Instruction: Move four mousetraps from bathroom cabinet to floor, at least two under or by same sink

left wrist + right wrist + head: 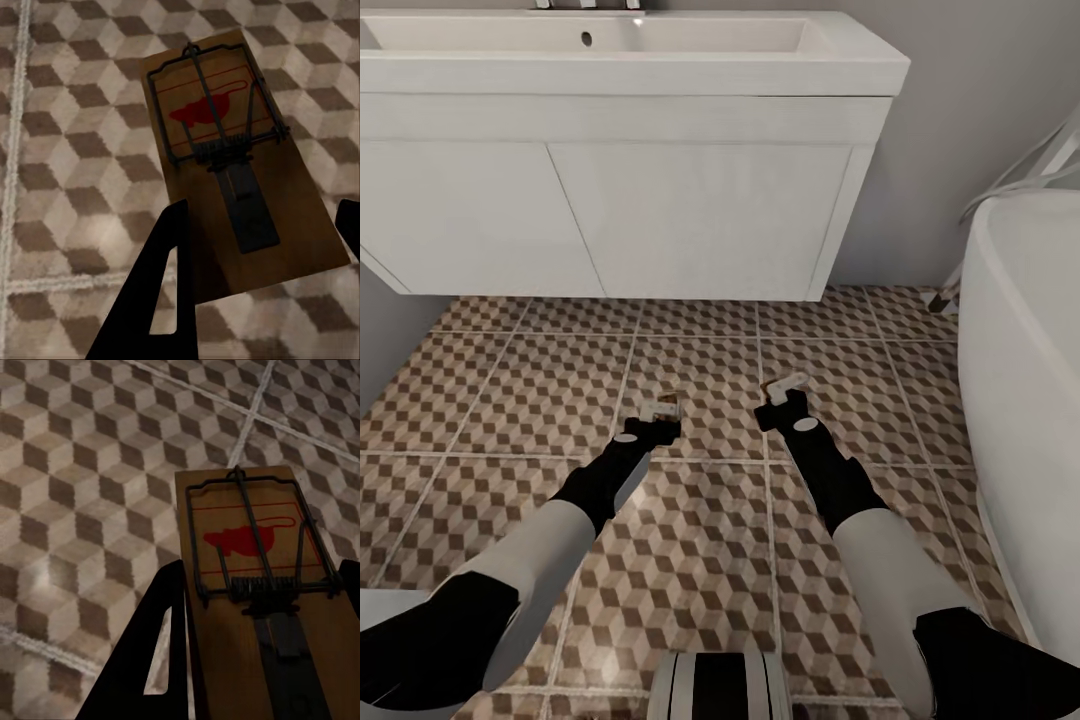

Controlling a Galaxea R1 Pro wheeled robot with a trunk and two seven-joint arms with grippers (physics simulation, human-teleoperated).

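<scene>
Placing step. Left gripper (660,411) clamps one mousetrap (225,150); right gripper (785,388) clamps another mousetrap (259,577). Both hang over bathroom floor (510,400) before the sink (630,60). Next, likely: lower, release near vanity's front edge.

The bathroom floor (700,560) showed brown, beige and white cube-patterned tiles with pale grout, the sink (660,60) and bathtub (1030,400) were white, the wall grey, and each tan mousetrap (232,150) (262,585) bore dark wire and a red mouse mark.
</scene>
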